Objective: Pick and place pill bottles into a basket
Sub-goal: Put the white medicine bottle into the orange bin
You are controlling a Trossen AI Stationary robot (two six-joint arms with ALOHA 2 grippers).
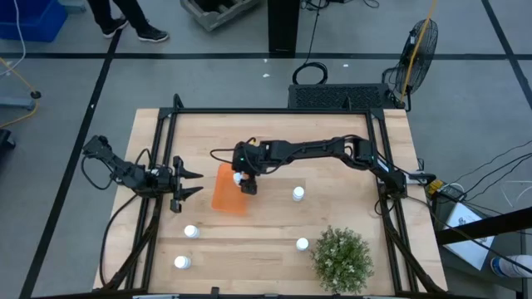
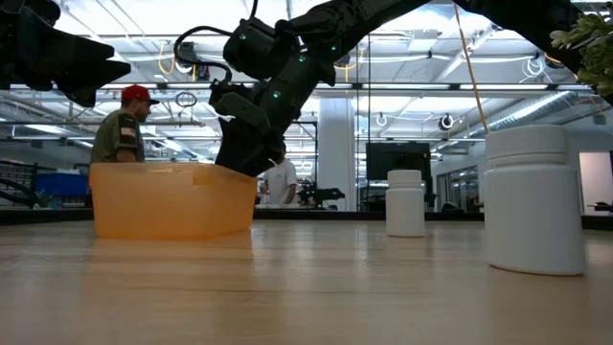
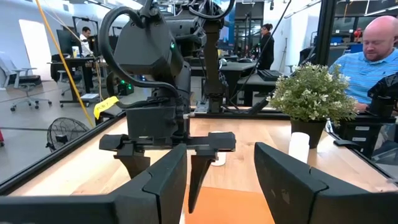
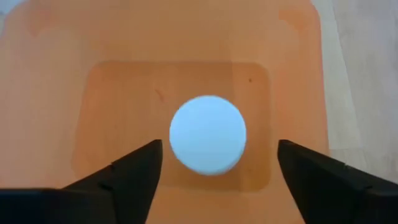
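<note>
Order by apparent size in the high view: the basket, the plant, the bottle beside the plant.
1. plant
2. basket, similar in size and partly hidden by the right gripper
3. bottle, clearly smallest

We count five pill bottles: one [image 1: 238,177] stands inside the basket [image 1: 224,198], and four stand on the table [image 1: 332,158], at [image 1: 298,193], [image 1: 302,244], [image 1: 191,232] and [image 1: 181,262]. We see one orange basket and one bushy green plant [image 1: 342,259]. We count two arms, each with one gripper: the left gripper [image 1: 189,184] and the right gripper [image 1: 246,181]. Beyond the table we see one fan [image 1: 418,48].
</note>
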